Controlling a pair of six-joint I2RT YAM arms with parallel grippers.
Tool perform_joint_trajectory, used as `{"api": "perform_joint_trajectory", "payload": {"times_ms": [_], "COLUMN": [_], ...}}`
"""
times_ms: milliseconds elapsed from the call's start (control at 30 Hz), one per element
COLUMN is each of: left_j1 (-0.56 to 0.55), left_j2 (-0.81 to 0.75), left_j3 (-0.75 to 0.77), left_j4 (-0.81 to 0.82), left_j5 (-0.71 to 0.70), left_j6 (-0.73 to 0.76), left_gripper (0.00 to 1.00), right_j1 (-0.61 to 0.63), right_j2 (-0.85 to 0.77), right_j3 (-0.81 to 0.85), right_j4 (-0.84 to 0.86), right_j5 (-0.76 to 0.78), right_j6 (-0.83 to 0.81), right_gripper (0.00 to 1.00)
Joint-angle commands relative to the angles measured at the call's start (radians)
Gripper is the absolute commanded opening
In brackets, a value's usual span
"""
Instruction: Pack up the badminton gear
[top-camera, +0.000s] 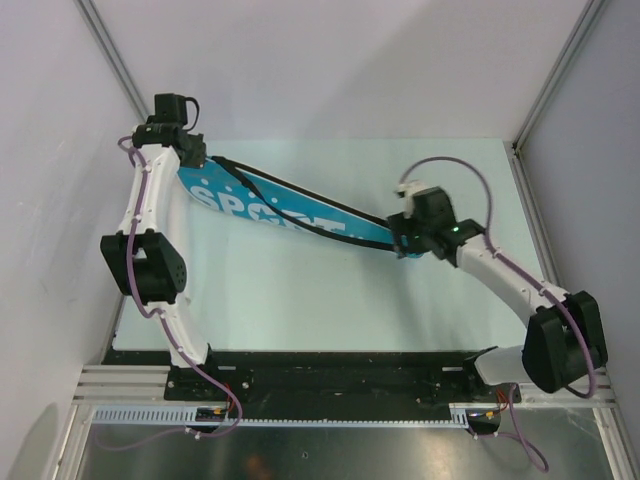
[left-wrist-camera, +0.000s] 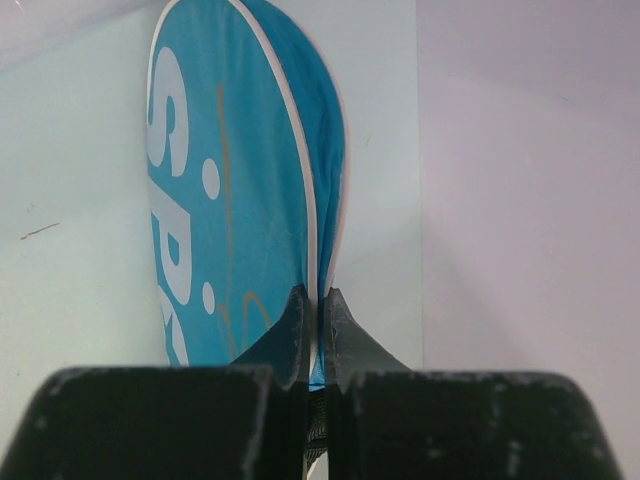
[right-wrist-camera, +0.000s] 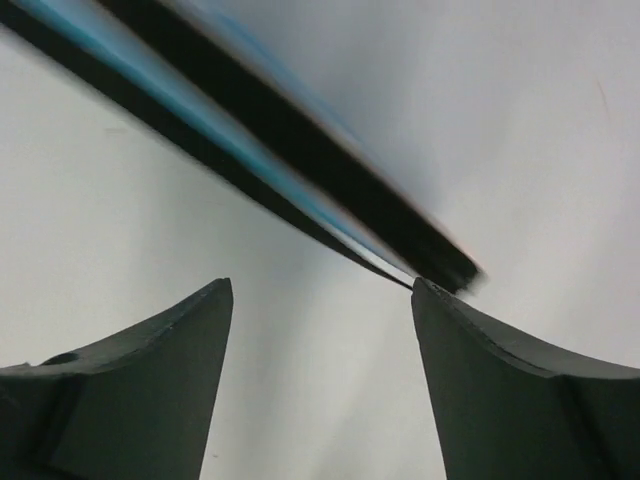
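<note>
Two arms meet at one long item, the racket bag (top-camera: 340, 222), which lies slantwise across the table (top-camera: 300, 310) from the far left corner down toward the right of centre. At its left end, the left gripper (top-camera: 188, 150) sits close beside the left wall (top-camera: 60, 200), jaws clenched on the bag's wide end. The left wrist view shows them pressed together on the white-piped rim, with the blue panel and its large white letters running away from them. Whether that end rests on the table or is raised cannot be told. Along the middle, the black edging and a black strap follow the bag's length. At the right, the narrow end reaches the right gripper (top-camera: 405, 240). Its jaws stand released and wide apart with nothing between them. In the right wrist view the blurred black-edged tip ends just above the right-hand finger, and whether they touch is unclear.
</note>
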Motion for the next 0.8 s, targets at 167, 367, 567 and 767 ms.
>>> {"api": "perform_joint_trajectory", "payload": {"times_ms": [167, 367, 567, 767], "left_j1": [0.011, 0.011, 0.011, 0.008], "left_j2": [-0.055, -0.07, -0.085, -0.105], "left_j3": [-0.027, -0.049, -0.075, -0.095], "left_j4": [0.037, 0.039, 0.039, 0.053], "left_j5": [0.069, 0.086, 0.129, 0.202], "left_j6": [0.012, 0.068, 0.144, 0.25], "left_gripper": [0.0, 0.0, 0.0, 0.0], "right_j1": [0.354, 0.444, 0.385, 0.379], "right_j2": [0.131, 0.417, 0.584, 0.666], "right_j3": [0.183, 0.447, 0.706, 0.769], "right_j4": [0.298, 0.306, 0.137, 0.109], "right_j5": [0.1, 0.268, 0.004, -0.246], "right_j6": [-0.394, -0.637, -0.667, -0.658], "right_gripper": [0.81, 0.82, 0.81, 0.58]}}
